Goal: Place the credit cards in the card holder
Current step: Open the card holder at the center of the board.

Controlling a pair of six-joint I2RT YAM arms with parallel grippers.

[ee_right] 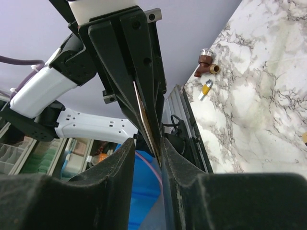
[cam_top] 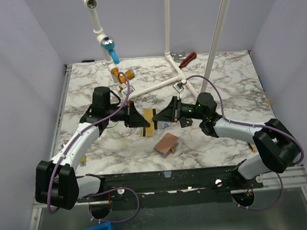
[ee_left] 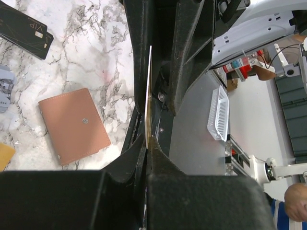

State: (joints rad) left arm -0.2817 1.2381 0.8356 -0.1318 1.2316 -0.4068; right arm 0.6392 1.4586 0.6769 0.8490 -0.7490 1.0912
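At left pincer (ee_left: 146,143) tips: credit card (ee_left: 148,91) edge-on, lengthwise outward.

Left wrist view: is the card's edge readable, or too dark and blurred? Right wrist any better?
Left wrist: the card is a crisp bright edge-on line; the near fingers are black and blurred; the card holder is sharp, evenly lit. Right wrist: same card, thin but legible; its own fingers dark, soft. Top external: even light, no glare.

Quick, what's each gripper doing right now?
Left gripper: shut on a credit card.
Right gripper: open, jaws slightly apart around the same card's edge.
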